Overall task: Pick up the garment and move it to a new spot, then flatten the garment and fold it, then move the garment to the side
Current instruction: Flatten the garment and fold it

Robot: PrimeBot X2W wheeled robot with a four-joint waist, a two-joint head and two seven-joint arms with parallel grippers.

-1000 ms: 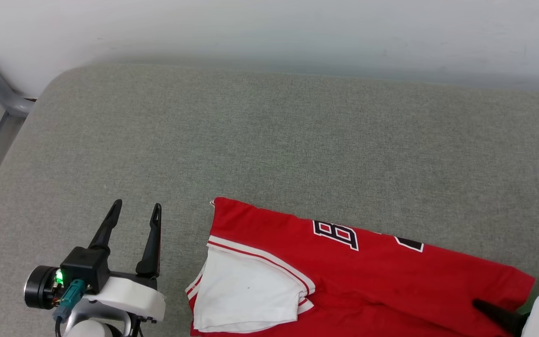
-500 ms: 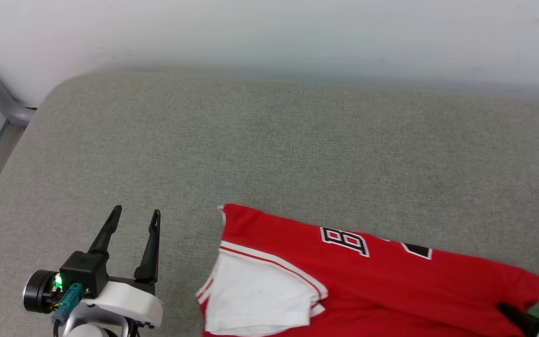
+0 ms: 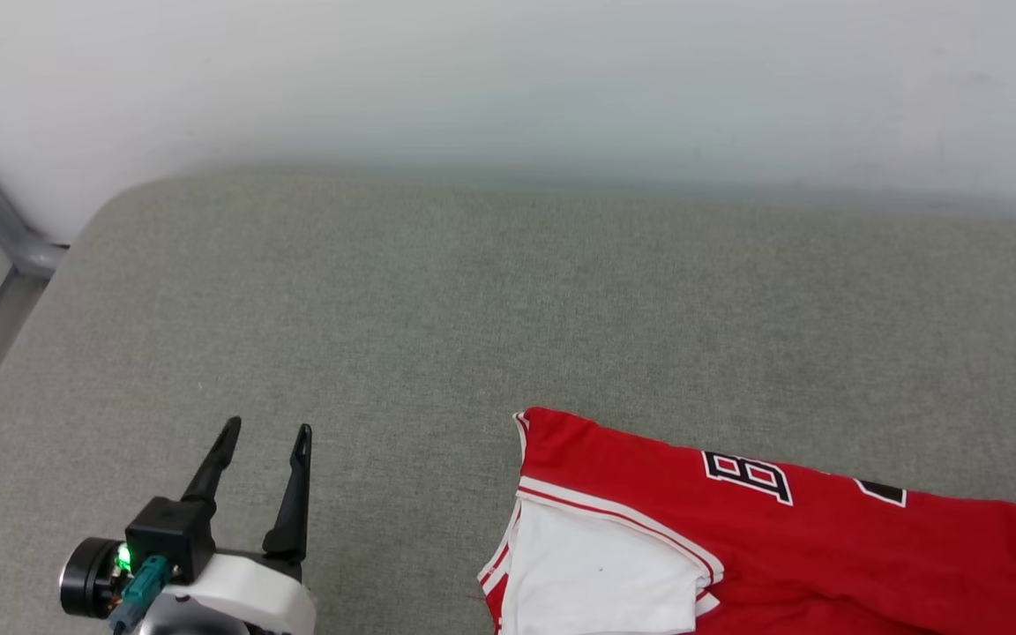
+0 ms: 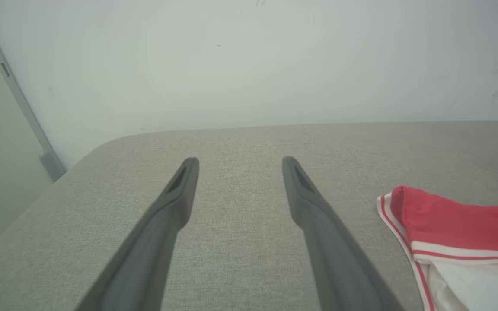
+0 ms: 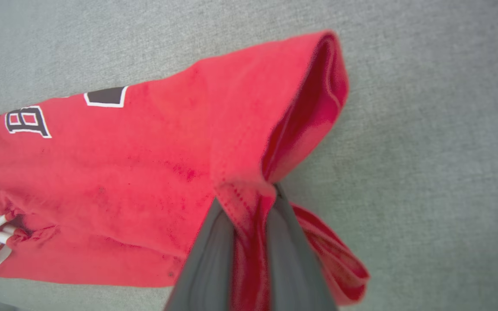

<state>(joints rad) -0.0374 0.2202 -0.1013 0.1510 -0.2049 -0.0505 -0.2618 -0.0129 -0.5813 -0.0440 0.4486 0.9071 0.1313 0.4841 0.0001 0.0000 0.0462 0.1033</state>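
- A bunched red edge of the garment [image 5: 145,172] is being pinched between the closed-in fingers of the right gripper [image 5: 249,196], with the cloth beside the grip being raised into an open loop off the grey cushion [image 3: 384,309].
- The rest of the garment is being left lying in layers on the cushion at the near right of the head view. Its white sleeve [image 3: 596,582] is turned toward the robot's left and its black-and-white lettering [image 3: 748,476] is only partly shown.
- The left gripper [image 3: 267,428] is being held spread wide with nothing in it, over bare cushion and well apart from the garment's striped edge.
- Only a narrow bite of cloth is being gripped, by one gripper alone. If the whole garment is being hauled sideways by that single point, the hem is judged likely to slip from the fingers.
- The free layers are being dragged against coarse upholstery in any such pull. The sleeve could be peeled back and the layers opened up.
- The pulled end is being lifted more than the far end, so the garment could be skewed or bunched instead of being set down flat.
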